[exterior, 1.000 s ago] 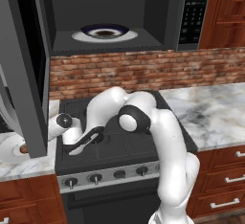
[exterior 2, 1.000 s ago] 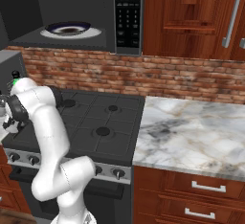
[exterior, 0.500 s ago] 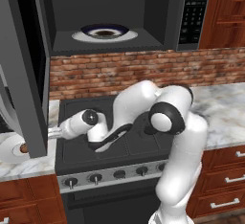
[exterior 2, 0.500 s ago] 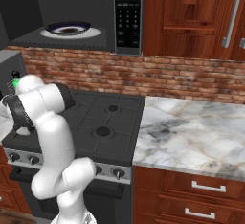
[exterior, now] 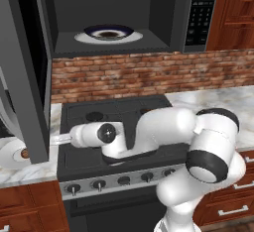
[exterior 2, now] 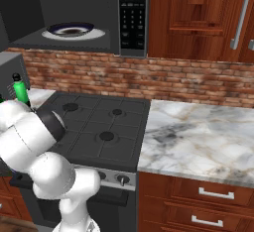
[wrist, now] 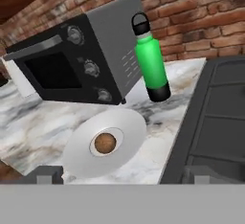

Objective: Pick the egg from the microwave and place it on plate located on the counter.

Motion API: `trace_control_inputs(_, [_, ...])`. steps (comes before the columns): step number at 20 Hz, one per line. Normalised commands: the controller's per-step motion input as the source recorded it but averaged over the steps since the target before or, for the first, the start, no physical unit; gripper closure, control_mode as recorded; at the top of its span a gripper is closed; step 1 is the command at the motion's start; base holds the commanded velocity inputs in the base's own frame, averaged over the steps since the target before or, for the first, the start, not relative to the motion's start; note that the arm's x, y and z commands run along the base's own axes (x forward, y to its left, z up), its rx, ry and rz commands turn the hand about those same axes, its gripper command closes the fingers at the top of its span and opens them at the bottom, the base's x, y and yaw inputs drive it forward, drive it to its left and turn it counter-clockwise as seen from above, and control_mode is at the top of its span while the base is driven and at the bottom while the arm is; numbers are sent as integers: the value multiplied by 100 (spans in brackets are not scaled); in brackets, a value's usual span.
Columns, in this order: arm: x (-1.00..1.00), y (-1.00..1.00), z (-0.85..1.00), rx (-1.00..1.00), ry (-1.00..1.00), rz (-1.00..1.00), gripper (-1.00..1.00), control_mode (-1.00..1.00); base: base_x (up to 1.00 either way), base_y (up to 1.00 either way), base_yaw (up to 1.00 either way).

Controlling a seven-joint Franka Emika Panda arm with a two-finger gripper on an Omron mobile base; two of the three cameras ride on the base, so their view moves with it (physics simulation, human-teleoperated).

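1. The egg (wrist: 105, 143) lies in the middle of the white plate (wrist: 81, 161), which sits on the marble surface (wrist: 33, 127) to the left of the black stove top (wrist: 215, 122). Judging from that, the carrying and the placing are done.

2. In the left base view the egg (exterior: 24, 153) shows as a small brown spot on the plate (exterior: 10, 152), at the left edge behind the open microwave door (exterior: 25, 72).

3. The pincer (wrist: 122, 175) stands wide and holds nothing. Its two dark tips rise at the bottom of the hand view, one to each side of the plate and apart from the egg.

4. The microwave (exterior: 114, 13) is open above the stove. Its white turntable (exterior: 109, 36) carries the dark-centred dish with a blue and white rim (exterior: 108, 31); no egg can be seen there.

5. What seems left, as a judgement: draw the arm (exterior: 149, 137) clear of the plate without nudging it. Shutting the microwave door is not asked for.

6. Beside the plate stand a dark toaster oven (wrist: 72, 60) with three knobs and a green bottle (wrist: 152, 60) with a black cap; both are close enough to be knocked on a careless retreat.

7. Writing: the microwave keypad (exterior 2: 133, 13) has small pale marks on its buttons, too small to read. No brand or label can be read on the bottle or the toaster oven.
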Motion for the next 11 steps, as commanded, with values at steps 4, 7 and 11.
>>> trace_control_inputs(4, [-19, -28, 100, -6, -12, -4, -100, -100, 0, 0, 0])
trace_control_inputs(7, [0, -27, 100, -7, -2, -4, -100, -100, 0, 0, 0])
trace_control_inputs(11, [0, -42, 100, -3, 0, -5, -100, -100, 0, 0, 0])
